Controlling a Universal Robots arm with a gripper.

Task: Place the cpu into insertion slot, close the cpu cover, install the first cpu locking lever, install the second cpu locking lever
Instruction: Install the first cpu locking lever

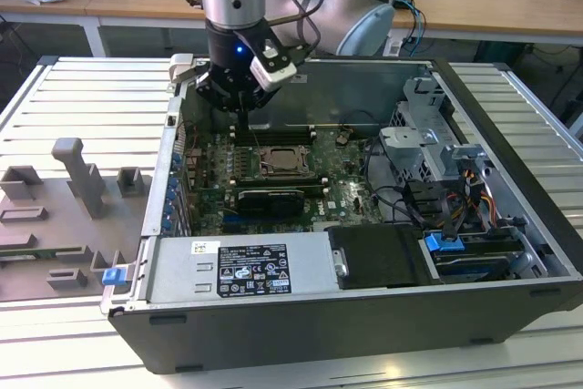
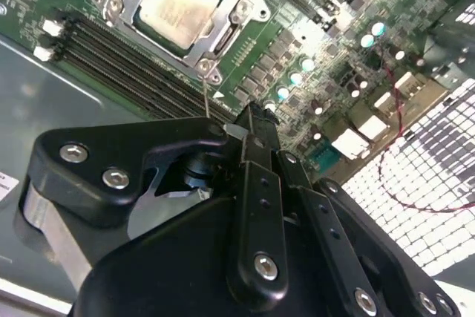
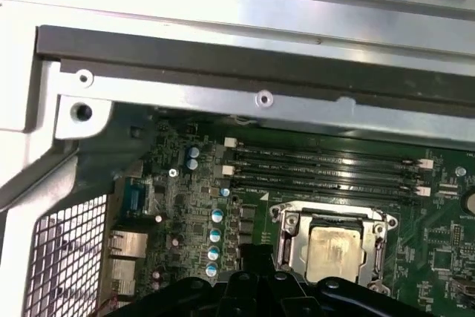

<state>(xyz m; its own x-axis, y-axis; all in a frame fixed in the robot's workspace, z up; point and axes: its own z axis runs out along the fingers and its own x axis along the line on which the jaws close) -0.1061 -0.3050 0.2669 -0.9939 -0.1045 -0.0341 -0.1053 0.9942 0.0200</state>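
Overhead, the robot arm's hand (image 1: 244,116) hangs inside an open computer case (image 1: 273,334) that lies on its side on a ribbed metal counter (image 1: 519,353). It sits just above the far edge of the green motherboard (image 1: 346,190). The cpu (image 2: 180,5), its pale silver face up, sits in the insertion slot (image 1: 262,167) near the middle of the board. The cpu cover (image 3: 334,217) lies flat over it, its silver frame ringing the chip and the chip showing through the central cut-out.

In the second wrist view, the hand's black fingers (image 2: 256,183) are drawn narrow, their tips almost together. A thin wire locking lever (image 2: 205,94) rises from the socket's near corner and ends right beside those tips. The fingers do not pinch it.

Long black memory slots (image 3: 326,172) run between the socket and the case wall. In the exterior view, a black graphics card (image 1: 266,199) lies just on the near side of the socket. A blue clip (image 1: 444,243) marks the drive bay towards the exterior view's right. Grey moulded fixtures (image 1: 77,179) stand on the counter at the exterior view's left, close beside the case, and wooden desks (image 1: 455,6) line the background.
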